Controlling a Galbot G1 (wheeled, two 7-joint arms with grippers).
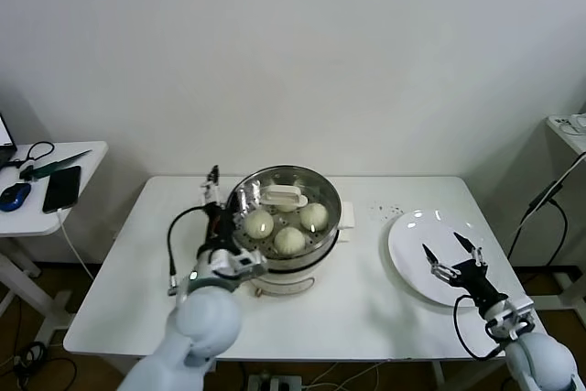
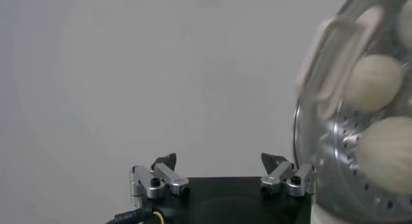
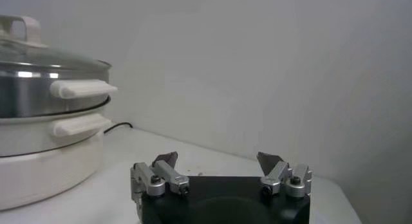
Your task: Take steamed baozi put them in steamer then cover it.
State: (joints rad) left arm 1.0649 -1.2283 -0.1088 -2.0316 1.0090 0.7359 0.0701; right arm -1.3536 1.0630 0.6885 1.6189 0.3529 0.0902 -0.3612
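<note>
Left gripper (image 1: 218, 191), jaws wide and empty beside the steamer (image 1: 316, 243); baozi (image 1: 289, 240) inside, cover (image 1: 284, 197) on: task looks done.

The steamer (image 1: 288, 226), a shiny steel basket on a white cooker base, was set near the middle of the table. Four pale round buns (image 1: 289, 240) were seen lying inside on its perforated floor. The glass lid (image 1: 284, 197) with its white handle was seated level on the rim.
</note>
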